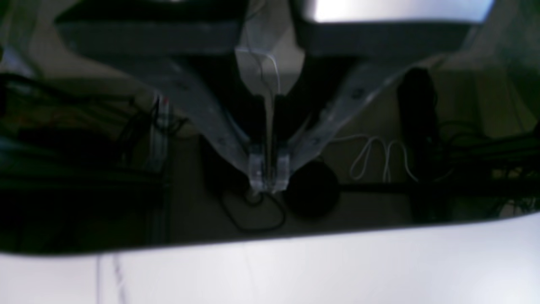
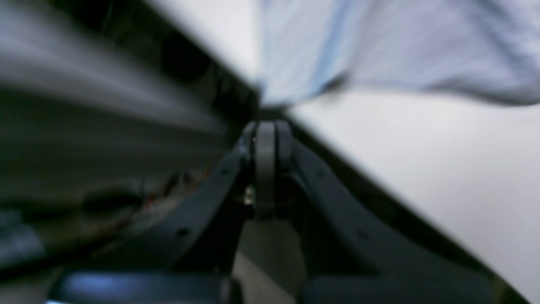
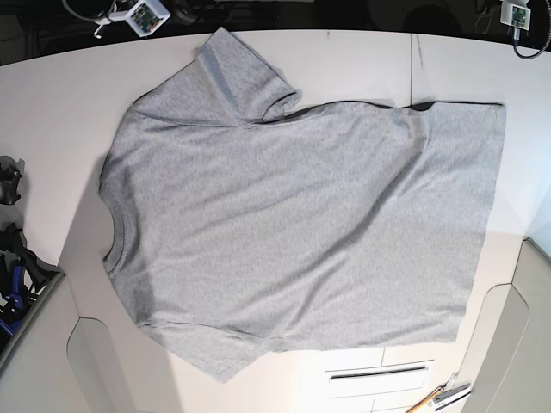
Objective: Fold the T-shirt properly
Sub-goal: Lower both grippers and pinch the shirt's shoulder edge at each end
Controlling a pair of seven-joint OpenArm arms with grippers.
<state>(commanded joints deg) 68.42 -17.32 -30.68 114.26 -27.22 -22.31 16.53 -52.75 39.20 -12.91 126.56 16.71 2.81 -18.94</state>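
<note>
The light grey T-shirt (image 3: pixel 301 215) lies spread flat on the white table (image 3: pixel 52 103), collar to the left and hem to the right, one sleeve at the top and one at the bottom. No lettering shows. In the left wrist view my left gripper (image 1: pixel 268 181) is shut with nothing between its pale fingers. It hangs past the table edge (image 1: pixel 295 274) over the dark floor. The right wrist view is blurred. There my right gripper (image 2: pixel 265 126) is shut and empty, its tips just short of a corner of the T-shirt (image 2: pixel 400 50).
Small white boxes with cables sit at the table's far edge, top left (image 3: pixel 142 15) and top right (image 3: pixel 516 13). A slot (image 3: pixel 377 372) is set in the table near the bottom. Dark arm parts (image 3: pixel 10 258) stand at the left edge. Cables (image 1: pixel 379 160) lie on the floor.
</note>
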